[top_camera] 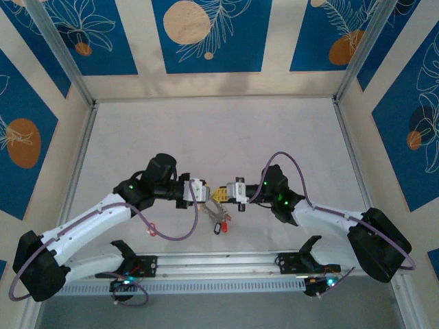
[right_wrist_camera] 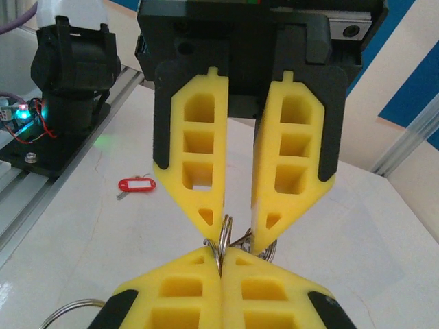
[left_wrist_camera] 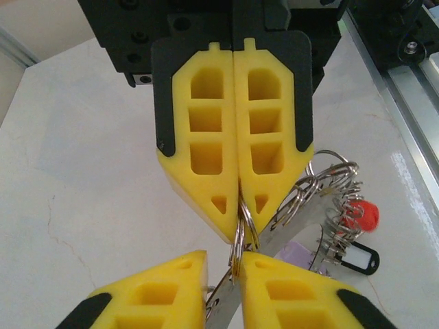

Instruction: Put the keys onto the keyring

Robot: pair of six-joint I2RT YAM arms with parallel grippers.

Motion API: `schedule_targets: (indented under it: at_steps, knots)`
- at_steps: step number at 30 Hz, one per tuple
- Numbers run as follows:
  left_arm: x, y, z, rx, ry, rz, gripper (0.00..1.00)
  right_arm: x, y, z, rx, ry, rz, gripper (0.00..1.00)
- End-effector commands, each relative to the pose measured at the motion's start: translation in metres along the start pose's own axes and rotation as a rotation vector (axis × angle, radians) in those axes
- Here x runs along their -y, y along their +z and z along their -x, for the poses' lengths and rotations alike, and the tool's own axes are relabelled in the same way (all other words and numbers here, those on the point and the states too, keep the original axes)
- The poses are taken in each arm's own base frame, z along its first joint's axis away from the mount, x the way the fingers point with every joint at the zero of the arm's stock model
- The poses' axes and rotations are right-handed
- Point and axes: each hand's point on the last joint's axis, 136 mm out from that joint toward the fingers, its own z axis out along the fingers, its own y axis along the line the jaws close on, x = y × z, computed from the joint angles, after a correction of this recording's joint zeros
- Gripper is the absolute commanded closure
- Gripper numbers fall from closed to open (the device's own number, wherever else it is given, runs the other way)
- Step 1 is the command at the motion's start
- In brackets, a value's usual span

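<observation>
White marbled tabletop (top_camera: 206, 137) lay open over its far half and out to both sides, so there was plenty of room there. Cream-and-blue panelled walls (top_camera: 206, 34) closed it in on three sides, with slanted silver frame posts (top_camera: 65, 55) at the far corners. The near edge carried a silver aluminium rail (top_camera: 219, 264) with both arm bases bolted on, so room was tight on that side. The arms met tip to tip at mid-table, just ahead of the rail. Left claw (left_wrist_camera: 223, 260) had its yellow pads a narrow gap apart, with thin wire split rings of the flat grey metal keyring (left_wrist_camera: 302, 219) at their tips, and the metal running up and right behind the pads. Right claw (left_wrist_camera: 236, 229) had its pads pressed together, pinching a thin silver wire split ring (left_wrist_camera: 241, 223) at the very tips. The two claws' tips were almost touching. The rest of the keyring sat just beside the right claw, fringed with wire loops and small tagged keys (left_wrist_camera: 360, 214): one tag red, one black-rimmed white tag (left_wrist_camera: 357, 260), one lilac tag (left_wrist_camera: 298, 252). A loose key with a red oval tag (right_wrist_camera: 136, 185) lay flat on the tabletop, apart from both claws, near a black arm base (right_wrist_camera: 68, 103).
</observation>
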Motion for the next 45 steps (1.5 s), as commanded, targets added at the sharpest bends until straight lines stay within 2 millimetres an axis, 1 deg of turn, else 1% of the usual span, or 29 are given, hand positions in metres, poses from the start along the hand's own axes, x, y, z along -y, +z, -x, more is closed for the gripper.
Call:
schedule_targets:
  at_steps: [1, 3, 6, 10, 11, 13, 14, 18, 21, 23, 25, 31, 32, 35, 36, 39, 40, 41, 42, 43, 45]
  knots:
    - [-0.002, 0.000, 0.025, 0.087, 0.047, -0.023, 0.79, 0.012, 0.000, 0.022, 0.050, -0.055, -0.036, 1.00]
    - [-0.003, 0.001, 0.024, 0.077, 0.046, -0.024, 0.79, 0.012, 0.000, 0.021, 0.050, -0.057, -0.039, 1.00]
    - [-0.006, 0.002, 0.023, 0.076, 0.047, -0.005, 0.84, 0.011, 0.000, 0.022, 0.051, -0.058, -0.037, 1.00]
    - [-0.013, 0.002, 0.024, 0.064, 0.050, 0.021, 0.85, 0.011, -0.002, 0.020, 0.045, -0.052, -0.052, 1.00]
    - [-0.014, 0.002, 0.025, 0.065, 0.049, 0.024, 0.84, 0.012, -0.001, 0.019, 0.042, -0.050, -0.058, 1.00]
    - [-0.014, 0.003, 0.027, 0.081, 0.038, 0.024, 0.77, 0.016, -0.002, 0.019, 0.035, -0.039, -0.079, 1.00]
    - [-0.012, 0.004, 0.028, 0.088, 0.037, 0.018, 0.75, 0.018, -0.002, 0.020, 0.033, -0.035, -0.091, 1.00]
    - [-0.009, 0.008, 0.027, 0.090, 0.027, -0.002, 0.75, 0.021, -0.004, 0.019, 0.037, -0.038, -0.125, 1.00]
    - [-0.007, 0.009, 0.024, 0.084, 0.032, 0.004, 0.78, 0.019, -0.005, 0.020, 0.036, -0.035, -0.114, 1.00]
    - [-0.008, 0.009, 0.025, 0.082, 0.040, 0.001, 0.81, 0.018, -0.005, 0.021, 0.035, -0.033, -0.116, 1.00]
    - [-0.009, 0.010, 0.028, 0.089, 0.037, -0.007, 0.82, 0.019, -0.004, 0.019, 0.030, -0.036, -0.119, 1.00]
    - [-0.003, 0.022, 0.030, 0.103, 0.029, -0.041, 0.83, 0.028, -0.005, 0.020, 0.019, -0.032, -0.164, 1.00]
    - [-0.003, 0.023, 0.030, 0.101, 0.028, -0.042, 0.86, 0.029, -0.005, 0.018, 0.015, -0.034, -0.166, 1.00]
    - [-0.005, 0.025, 0.032, 0.117, 0.022, -0.027, 0.98, 0.028, -0.005, 0.017, 0.006, -0.027, -0.168, 1.00]
    - [-0.004, 0.026, 0.033, 0.122, 0.028, -0.027, 1.00, 0.028, -0.006, 0.016, 0.002, -0.021, -0.172, 1.00]
    - [-0.006, 0.024, 0.033, 0.111, 0.038, -0.020, 1.00, 0.030, -0.007, 0.011, -0.015, -0.018, -0.195, 1.00]
    - [-0.008, 0.023, 0.031, 0.099, 0.038, -0.007, 1.00, 0.030, -0.007, 0.008, -0.024, -0.024, -0.197, 0.99]
    - [-0.010, 0.023, 0.029, 0.087, 0.038, 0.006, 1.00, 0.029, -0.008, 0.007, -0.032, -0.034, -0.198, 0.94]
    - [-0.012, 0.022, 0.026, 0.070, 0.043, 0.021, 1.00, 0.029, -0.010, 0.005, -0.049, -0.045, -0.200, 0.85]
    - [-0.013, 0.021, 0.023, 0.049, 0.052, 0.033, 1.00, 0.029, -0.012, 0.001, -0.075, -0.051, -0.204, 0.80]
    - [-0.017, 0.019, 0.018, 0.005, 0.063, 0.048, 1.00, 0.030, -0.015, -0.006, -0.134, -0.060, -0.206, 0.76]
